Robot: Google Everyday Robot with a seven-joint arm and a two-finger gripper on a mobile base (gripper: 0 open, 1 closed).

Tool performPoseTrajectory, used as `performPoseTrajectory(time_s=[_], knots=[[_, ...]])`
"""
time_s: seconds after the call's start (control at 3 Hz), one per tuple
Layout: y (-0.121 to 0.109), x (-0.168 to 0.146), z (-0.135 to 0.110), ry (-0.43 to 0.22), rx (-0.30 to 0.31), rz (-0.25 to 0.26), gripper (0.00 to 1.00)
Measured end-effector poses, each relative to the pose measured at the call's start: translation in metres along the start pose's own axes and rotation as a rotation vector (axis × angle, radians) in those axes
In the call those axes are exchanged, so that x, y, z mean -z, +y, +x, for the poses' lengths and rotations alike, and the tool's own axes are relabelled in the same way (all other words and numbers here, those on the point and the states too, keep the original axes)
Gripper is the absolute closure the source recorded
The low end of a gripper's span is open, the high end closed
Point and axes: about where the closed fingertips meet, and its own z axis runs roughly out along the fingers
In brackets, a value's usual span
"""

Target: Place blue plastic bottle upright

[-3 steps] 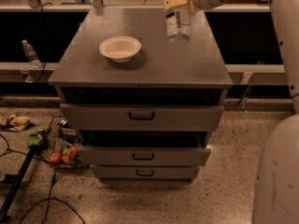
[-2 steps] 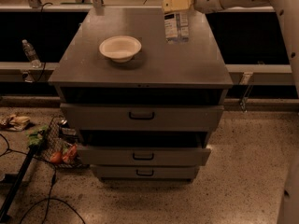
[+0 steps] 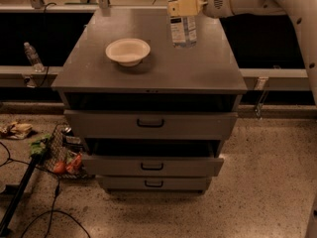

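The blue plastic bottle (image 3: 183, 28) stands upright on the back right of the grey cabinet top (image 3: 198, 68); it is clear, with a white and blue label. My gripper (image 3: 181, 6), with yellow fingers, is around its upper part, coming in from the right on a white arm. The bottle's cap is cut off by the top edge of the view. A cream bowl (image 3: 128, 50) sits to the bottle's left.
The cabinet has three drawers (image 3: 151, 124), the middle one pulled out a little. A smaller clear bottle (image 3: 32, 56) stands on a ledge at the left. Litter and a cable (image 3: 47, 152) lie on the floor at the lower left.
The gripper and bottle have shifted slightly left and toward the front of the cabinet top. The bottle has stayed upright.
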Motion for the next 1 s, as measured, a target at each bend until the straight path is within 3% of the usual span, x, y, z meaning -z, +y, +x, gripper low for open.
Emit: performPoseTrajectory(time_s=[0.33, 1.0], knots=[[0.001, -0.013, -0.001, 0.041, 0.042, 0.020, 1.00], [0.025, -0.021, -0.001, 0.180, 0.248, -0.029, 1.00]])
